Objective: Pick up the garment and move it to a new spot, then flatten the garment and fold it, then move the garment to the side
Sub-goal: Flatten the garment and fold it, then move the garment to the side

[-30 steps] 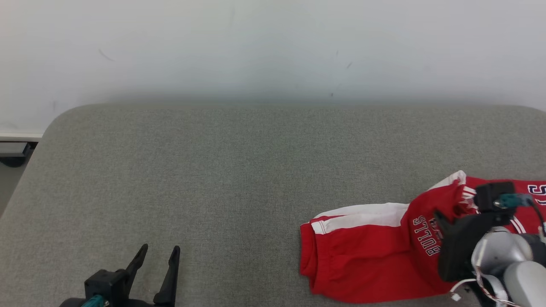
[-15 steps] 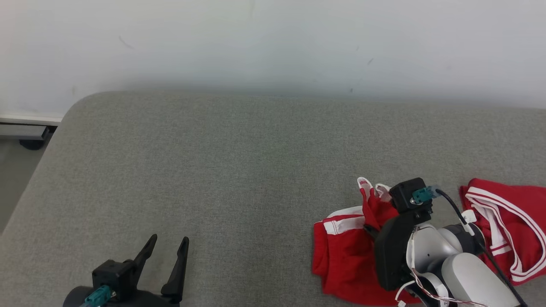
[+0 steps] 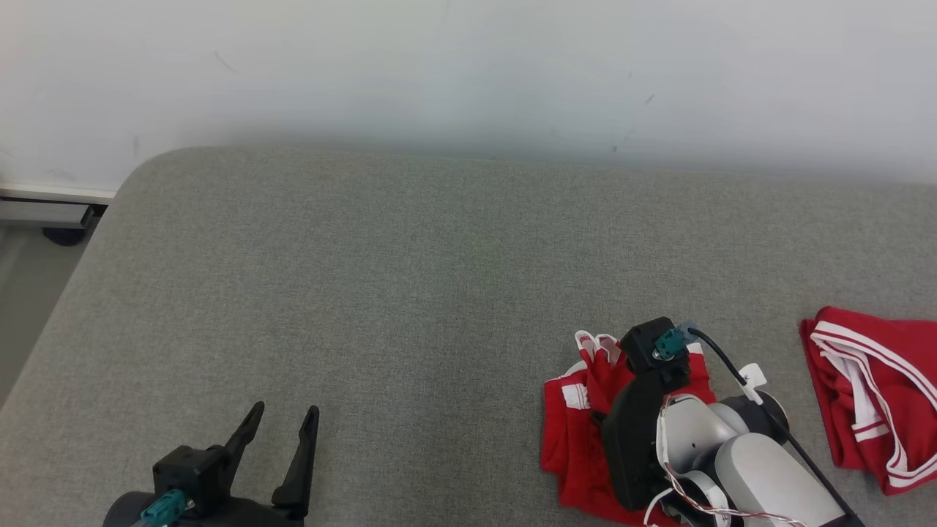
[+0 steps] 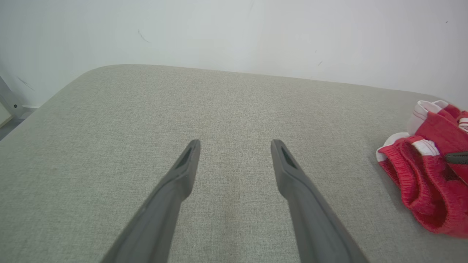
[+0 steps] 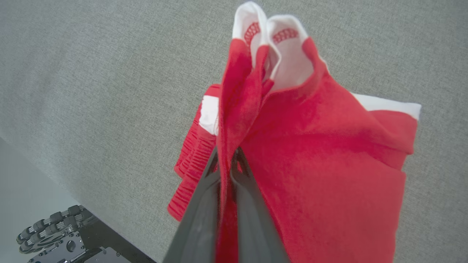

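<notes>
Near right of the grey fabric counter [image 3: 410, 293]: red garment [image 3: 575, 446] with white panels, bunched, part lifted, lower part on the cloth surface.

Right gripper [image 5: 226, 157] clenched on 1 narrow fold of the garment; the 2 fingers stand pressed together with red fabric between them. White-lined edges poke up past the tips.

Left gripper [image 3: 284, 410] released, fingers spread, nothing between them, near left, well apart from the garment.

A second red piece [image 3: 871, 388] with white striped trim lies apart at the right edge.

Risks, as judged:
- Pinch is thin and near an edge; the hanging weight could pull the fold out mid-move.
- A poor fold-over of the right part onto the left part could leave the garment crooked.
- Only some layers may be caught, so the rest may stay behind.
</notes>
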You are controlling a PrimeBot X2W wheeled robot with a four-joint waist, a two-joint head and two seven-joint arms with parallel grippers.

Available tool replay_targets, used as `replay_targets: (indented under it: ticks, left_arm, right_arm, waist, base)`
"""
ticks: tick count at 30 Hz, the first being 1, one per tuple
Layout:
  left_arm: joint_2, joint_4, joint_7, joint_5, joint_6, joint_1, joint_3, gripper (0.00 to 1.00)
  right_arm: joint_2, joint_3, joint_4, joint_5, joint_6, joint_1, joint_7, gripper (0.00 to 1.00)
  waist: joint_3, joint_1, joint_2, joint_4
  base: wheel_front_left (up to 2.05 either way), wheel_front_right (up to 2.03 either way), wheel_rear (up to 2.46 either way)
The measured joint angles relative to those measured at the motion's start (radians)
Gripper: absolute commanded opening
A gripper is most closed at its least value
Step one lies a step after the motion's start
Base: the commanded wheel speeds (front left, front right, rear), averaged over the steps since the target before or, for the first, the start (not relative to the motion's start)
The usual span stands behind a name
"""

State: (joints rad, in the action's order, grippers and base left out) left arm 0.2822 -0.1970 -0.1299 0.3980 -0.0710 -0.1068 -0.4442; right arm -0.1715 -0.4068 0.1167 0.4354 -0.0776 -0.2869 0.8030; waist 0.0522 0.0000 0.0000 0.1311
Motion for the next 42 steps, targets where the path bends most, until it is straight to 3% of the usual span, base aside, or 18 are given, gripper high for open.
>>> replay_targets:
  ticks: [1, 2, 4, 5, 6, 15, 21, 27, 42]
  left_arm:
    - [0.0, 0.0, 0.0, 0.0, 0.0, 0.0, 0.0, 1.0]
    - [0.0, 0.0, -0.003, 0.0, 0.0, 0.0, 0.0, 1.0]
    - [0.0, -0.001, -0.003, 0.0, 0.0, 0.0, 0.0, 1.0]
    - [0.0, -0.001, -0.003, 0.0, 0.0, 0.0, 0.0, 1.0]
    - [0.0, -0.001, -0.003, 0.0, 0.0, 0.0, 0.0, 1.0]
    - [0.0, -0.006, -0.004, 0.0, 0.0, 0.0, 0.001, 1.0]
    - [0.0, -0.007, -0.004, 0.0, -0.001, 0.0, 0.002, 1.0]
    - [0.006, -0.001, -0.012, 0.003, -0.008, 0.004, 0.011, 1.0]
    - [0.007, 0.015, -0.003, -0.003, 0.001, -0.023, -0.012, 1.0]
  right_arm:
    - [0.001, 0.0, 0.004, 0.001, 0.0, -0.003, 0.006, 0.0]
    - [0.003, 0.001, 0.007, 0.003, 0.0, -0.006, 0.007, 0.08]
    - [0.006, 0.001, 0.008, 0.004, 0.007, -0.014, 0.007, 0.35]
    - [0.01, 0.002, 0.007, 0.006, 0.009, -0.015, 0.004, 0.56]
    - [0.017, 0.008, 0.006, 0.01, 0.008, -0.017, -0.005, 1.0]
    - [0.051, 0.055, -0.046, 0.05, 0.013, -0.055, -0.077, 1.0]
    - [-0.089, 0.17, -0.069, -0.002, -0.019, 0.0, -0.104, 1.0]
    - [-0.134, 0.219, -0.012, -0.005, -0.021, 0.094, -0.127, 1.0]
    - [-0.096, 0.243, 0.121, 0.055, 0.008, 0.092, -0.224, 1.0]
  waist:
    - [0.001, 0.0, 0.0, 0.0]
    - [0.001, 0.0, 0.0, 0.0]
    - [0.003, 0.0, 0.0, -0.001]
    - [0.003, 0.0, 0.0, -0.001]
    - [0.004, 0.0, 0.0, -0.002]
    - [0.004, 0.0, 0.0, -0.008]
    - [0.0, 0.0, 0.0, -0.014]
    - [0.002, 0.0, 0.0, -0.028]
    - [0.041, 0.0, 0.0, -0.029]
  base:
    - [0.0, 0.0, 0.0]
    - [0.0, 0.0, 0.0]
    - [0.0, 0.0, 0.0]
    - [0.0, 0.0, 0.0]
    - [0.0, 0.0, 0.0]
    - [0.0, 0.0, 0.0]
    - [0.0, 0.0, 0.0]
    - [0.0, 0.0, 0.0]
    - [0.0, 0.0, 0.0]
